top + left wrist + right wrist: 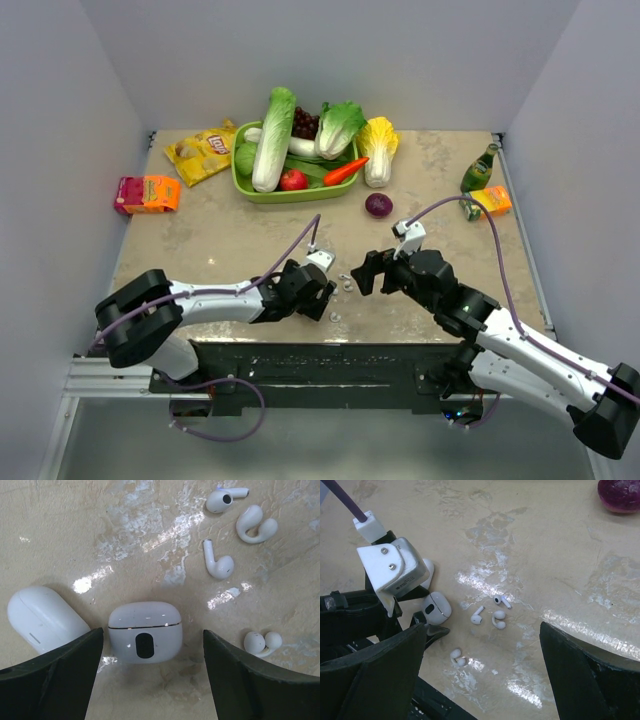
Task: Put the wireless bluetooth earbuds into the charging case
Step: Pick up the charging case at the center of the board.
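Note:
The charging case (145, 632) is a small white box with a dark oval at its centre, lid shut, lying flat on the table. My left gripper (153, 635) is open and straddles its near half, with a small gap on each side. Several earbuds lie loose to its right: two stemmed ones (218, 562) (225, 499) and two clip-shaped ones (256, 527) (262, 642). The right wrist view shows the same case (437, 607) and earbuds (477, 616) (457, 658). My right gripper (482, 627) hovers open above them, holding nothing. From the top view, both grippers (322, 293) (365, 272) face each other.
A second, larger white case (42, 617) lies just left of my left finger. Farther back are a red onion (379, 205), a green basket (240, 178) of vegetables, a chips bag (203, 152), snack boxes (147, 193), a green bottle (478, 170) and an orange carton (490, 202).

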